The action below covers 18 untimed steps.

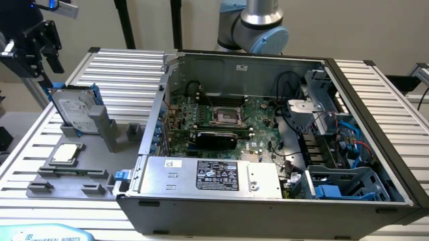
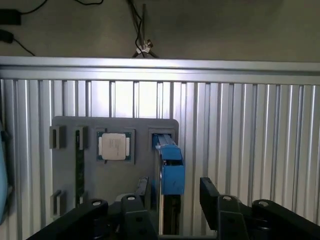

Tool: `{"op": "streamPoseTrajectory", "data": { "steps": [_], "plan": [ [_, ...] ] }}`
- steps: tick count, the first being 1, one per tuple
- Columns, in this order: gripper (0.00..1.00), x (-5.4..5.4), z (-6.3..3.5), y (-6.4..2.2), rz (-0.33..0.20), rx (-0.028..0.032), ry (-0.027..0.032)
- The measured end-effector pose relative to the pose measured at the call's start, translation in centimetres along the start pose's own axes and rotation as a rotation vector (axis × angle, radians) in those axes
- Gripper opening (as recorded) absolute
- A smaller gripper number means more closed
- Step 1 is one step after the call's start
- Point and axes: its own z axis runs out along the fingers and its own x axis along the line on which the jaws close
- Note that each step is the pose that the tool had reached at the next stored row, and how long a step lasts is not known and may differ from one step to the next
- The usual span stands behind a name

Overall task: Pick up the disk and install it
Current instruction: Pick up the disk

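The hand (image 2: 174, 189), released, hangs above the upright disk (image 2: 172, 167) beside the chip (image 2: 114, 146) on the grey tray (image 2: 125, 172).

disk (image 1: 74, 110): upright in tray (image 1: 94, 160) slot | chip (image 1: 68, 153): on tray, beside disk | hand (image 1: 47, 60): above disk (not touching)

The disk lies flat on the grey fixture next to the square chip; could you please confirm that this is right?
Not quite: the disk stands upright on its edge in the grey fixture, not flat, as the exterior view shows. It is indeed next to the square chip.
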Motion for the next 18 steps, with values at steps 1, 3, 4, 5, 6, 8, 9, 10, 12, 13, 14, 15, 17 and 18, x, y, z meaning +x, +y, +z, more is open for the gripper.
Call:
{"op": "streamPoseTrajectory", "data": {
  "steps": [1, 3, 4, 5, 6, 8, 9, 10, 12, 13, 14, 15, 17, 18],
  "plan": [
    [0.53, 0.0, 0.13, 0.00, 0.000, -0.0001, 0.0001],
    [0.60, 0.0, 0.48, -0.01, 0.000, 0.0000, 0.0001],
    [0.60, 0.0, 0.66, -0.01, 0.000, 0.0001, 0.0001],
    [0.60, 0.0, 0.85, -0.01, 0.000, -0.0001, 0.0002],
    [0.60, 0.0, 1.03, -0.01, 0.000, -0.0001, 0.0002],
    [0.60, 0.0, 1.40, -0.01, 0.000, -0.0001, 0.0002],
    [0.60, 0.0, 1.57, -0.01, 0.000, -0.0001, 0.0002],
    [0.60, 0.0, 1.76, -0.02, 0.000, 0.0000, 0.0001],
    [0.60, 0.0, 2.11, -0.02, 0.001, -0.0001, 0.0002],
    [0.60, 0.0, 2.29, -0.02, 0.001, 0.0000, 0.0002],
    [0.60, 0.1, 2.49, -0.02, 0.001, -0.0001, 0.0002],
    [0.60, 0.1, 2.67, -0.02, 0.001, -0.0001, 0.0002],
    [0.60, 0.1, 3.03, -0.02, 0.001, 0.0000, 0.0002],
    [0.60, 0.1, 3.21, -0.02, 0.001, 0.0000, 0.0002]
  ]
}}
